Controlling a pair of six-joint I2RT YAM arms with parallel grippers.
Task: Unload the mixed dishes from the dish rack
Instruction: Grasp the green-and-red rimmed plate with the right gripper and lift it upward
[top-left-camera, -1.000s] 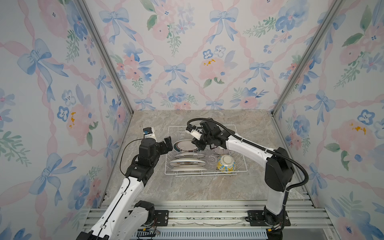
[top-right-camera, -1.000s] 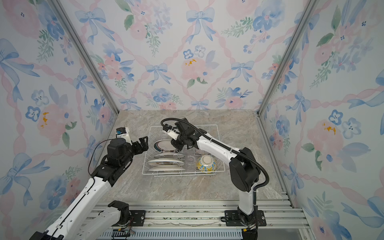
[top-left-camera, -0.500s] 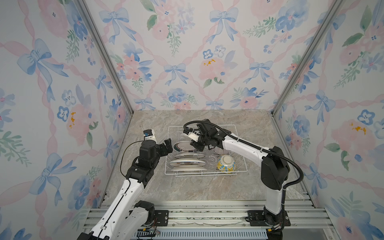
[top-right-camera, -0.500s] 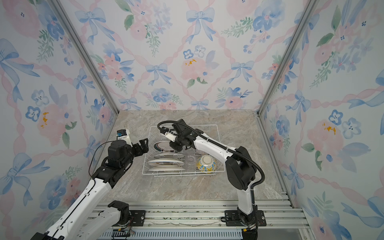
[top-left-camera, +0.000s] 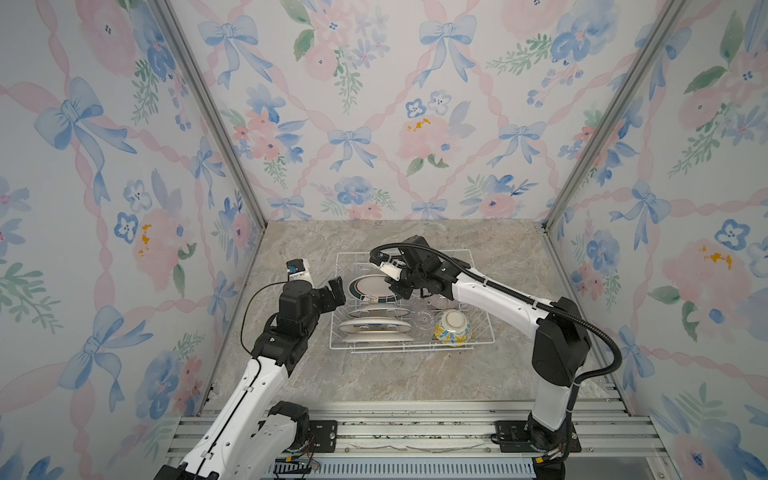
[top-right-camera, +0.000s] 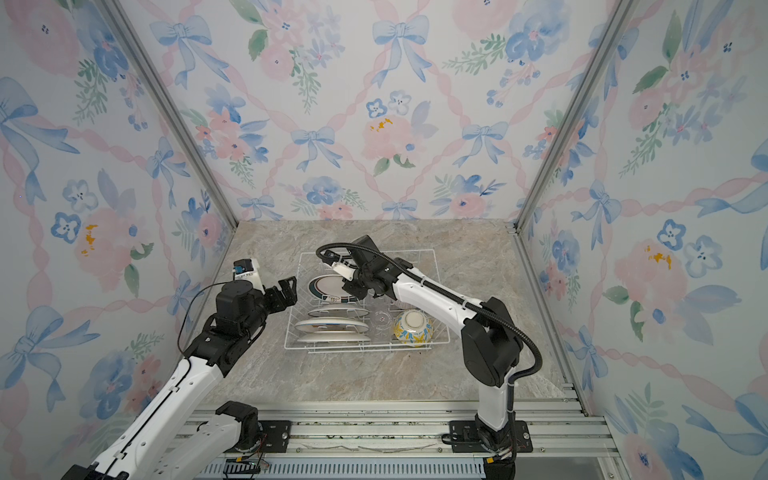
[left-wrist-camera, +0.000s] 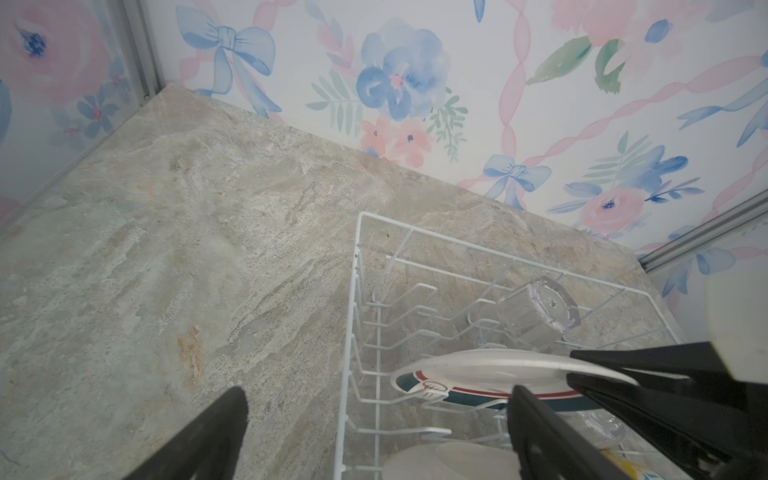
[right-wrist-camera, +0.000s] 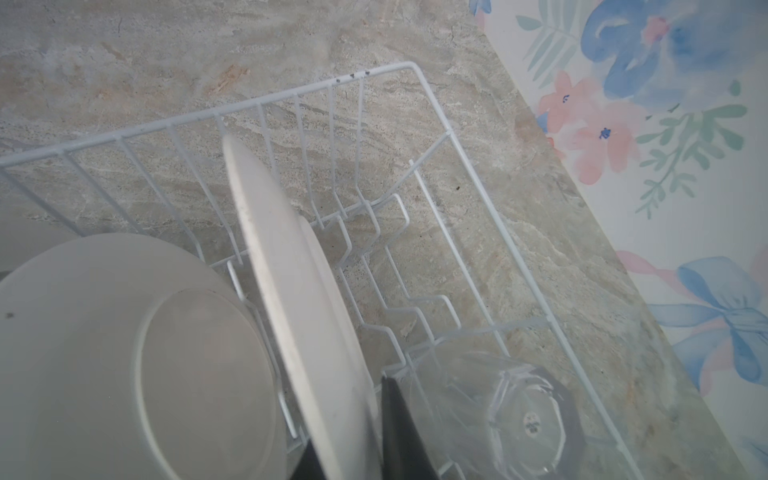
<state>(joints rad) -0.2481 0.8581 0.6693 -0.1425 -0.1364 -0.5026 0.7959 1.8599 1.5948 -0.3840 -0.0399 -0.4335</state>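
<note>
Grey-veined marble tabletop (top-left-camera: 374, 386): carries the whole arrangement.
White wire dish rack (top-left-camera: 478, 324): sits mid-table, loaded; upright prongs line its left half.
Round white plate with a green-and-red rim (top-left-camera: 368, 289): stands on edge, slightly tilted, in the farthest occupied prong slot. Its faces look front and back, so its edge line runs left to right across the rack.
Plain-backed white plates (top-left-camera: 374, 328): stand in the nearer slots, roughly parallel to it.
Right gripper (top-left-camera: 395, 291): reaches across the middle. The jaws are drawn in on the rimmed plate's right-hand rim, one finger on each face.
Left gripper (top-left-camera: 334, 291): spread wide, empty, just outside the rack's left wall, beside the same plate's left edge.
Clear glass (right-wrist-camera: 498, 407): lies on the plate's far side, just beside the right gripper's outer finger.
Coming move (judgement): the plate probably leaves straight up between the prongs. The left gripper is nearest to receive it.
</note>
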